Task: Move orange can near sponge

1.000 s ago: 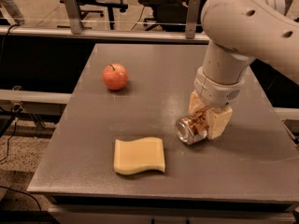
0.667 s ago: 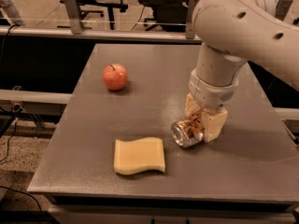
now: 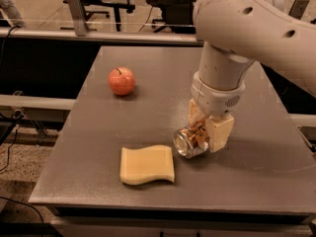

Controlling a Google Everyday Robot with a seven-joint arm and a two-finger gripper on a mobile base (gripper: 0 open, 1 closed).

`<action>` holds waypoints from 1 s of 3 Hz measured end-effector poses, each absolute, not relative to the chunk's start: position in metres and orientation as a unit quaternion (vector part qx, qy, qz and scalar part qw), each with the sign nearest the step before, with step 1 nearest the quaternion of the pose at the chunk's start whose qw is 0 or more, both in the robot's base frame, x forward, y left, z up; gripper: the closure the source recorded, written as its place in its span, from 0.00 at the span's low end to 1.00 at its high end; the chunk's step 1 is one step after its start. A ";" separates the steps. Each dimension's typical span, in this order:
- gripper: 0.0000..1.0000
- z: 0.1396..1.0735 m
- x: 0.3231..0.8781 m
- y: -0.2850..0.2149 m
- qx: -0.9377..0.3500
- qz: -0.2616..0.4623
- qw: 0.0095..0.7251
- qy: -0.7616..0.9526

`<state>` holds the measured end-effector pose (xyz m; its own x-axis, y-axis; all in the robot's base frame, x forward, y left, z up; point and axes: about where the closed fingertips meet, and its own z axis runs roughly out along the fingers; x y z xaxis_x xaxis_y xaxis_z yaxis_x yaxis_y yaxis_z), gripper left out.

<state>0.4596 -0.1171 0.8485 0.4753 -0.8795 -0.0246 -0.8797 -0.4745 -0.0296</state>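
Note:
The orange can (image 3: 191, 139) lies on its side on the grey table (image 3: 98, 132), its silver end facing the front left. My gripper (image 3: 206, 128) comes down from above and is opening around the can, one pale finger (image 3: 220, 132) on each side of it. The pale-yellow sponge (image 3: 147, 164) lies flat just left of and in front of the can, a small gap between them. The can's far end is hidden behind the gripper.
A red-orange apple (image 3: 121, 80) with a stem sits at the table's back left. My white arm (image 3: 247, 28) looms over the right half of the table. Chairs and a rail stand behind the table's far edge.
My gripper has moved left with the can in it, bringing the can closer to the sponge. The sponge and the apple have not moved.

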 end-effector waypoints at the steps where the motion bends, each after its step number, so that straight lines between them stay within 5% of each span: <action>1: 0.06 0.849 0.460 -0.116 -0.859 0.001 0.022 0.512; 3: 0.00 0.849 0.460 -0.115 -0.859 0.000 0.023 0.512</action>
